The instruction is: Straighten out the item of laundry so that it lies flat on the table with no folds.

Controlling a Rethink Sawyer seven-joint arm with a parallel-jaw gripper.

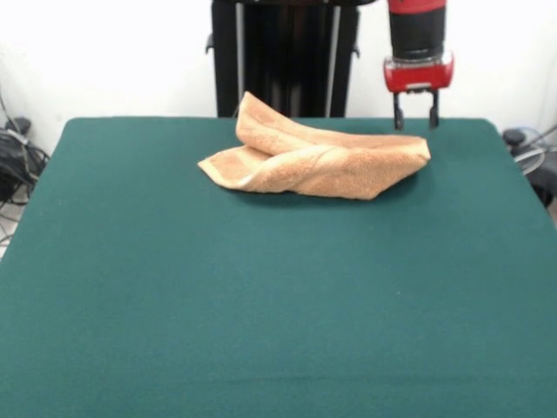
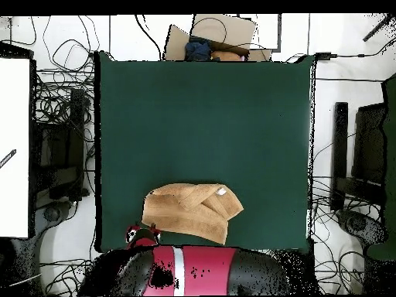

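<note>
- Fingers [image 1: 416,111] spread, two dark prongs pointing down, nothing between them; they hang just above and behind one end of the towel, at the far edge in the front view, not touching cloth as far as I can tell.
- Arm [image 1: 418,39] red and black, comes down from the top of the front view; from overhead it covers the bottom edge of the tabletop, just beside the towel's edge.
- Tabletop [image 1: 261,305] dark green, large, mostly bare; towel sits on the side closest to the robot base.
- Towel [image 1: 318,157] orange-tan, bunched and folded over itself: one flap rises to a peak near the pedestal, a long fold runs across the middle, layers stacked.
- Overhead view shows the towel [image 2: 192,211] as an uneven shape with a diagonal flap lying across the top and a white label [image 2: 221,190] at one corner.
- Progress: looks barely begun; no part fully flat, folds all left. Remaining, by my read: grab an edge or corner, pull flaps open, spread it single-layer.
- Containers: none on the tabletop. Cardboard box [image 2: 220,35] beyond the far edge in the overhead view, with dark stuff in it; contents can't be made out.
</note>
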